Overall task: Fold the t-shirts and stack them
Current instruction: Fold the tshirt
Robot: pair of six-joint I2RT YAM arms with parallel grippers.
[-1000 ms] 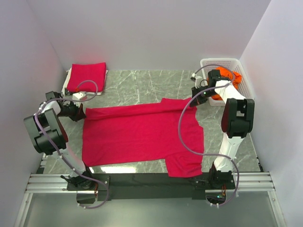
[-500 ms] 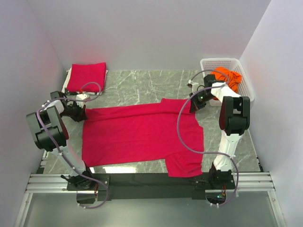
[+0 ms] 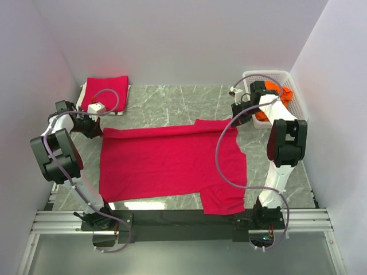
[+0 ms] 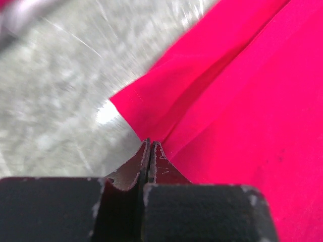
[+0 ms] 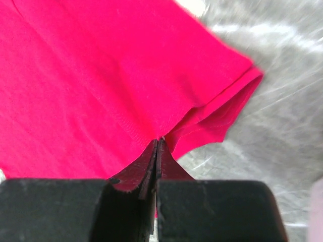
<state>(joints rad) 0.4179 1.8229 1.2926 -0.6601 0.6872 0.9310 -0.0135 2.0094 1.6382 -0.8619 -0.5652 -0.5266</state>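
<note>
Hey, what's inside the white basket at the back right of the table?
A bunched orange t-shirt lies in the white basket. The right arm crosses over it, hiding part of the shirt and the basket's floor, so anything beneath cannot be seen.

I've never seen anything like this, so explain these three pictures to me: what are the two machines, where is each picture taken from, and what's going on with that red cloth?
These are two robot arms bolted at the near edge of a marble-patterned table. The wide picture comes from a fixed camera above and behind them. The two close-ups come from a small camera on each wrist, looking along that arm's own fingers. A red t-shirt lies spread flat between the arms. The left gripper and the right gripper are both closed, each pinching the shirt's far edge at one end. At the far left sits a folded red pile. At the far right a white basket holds an orange shirt.
</note>
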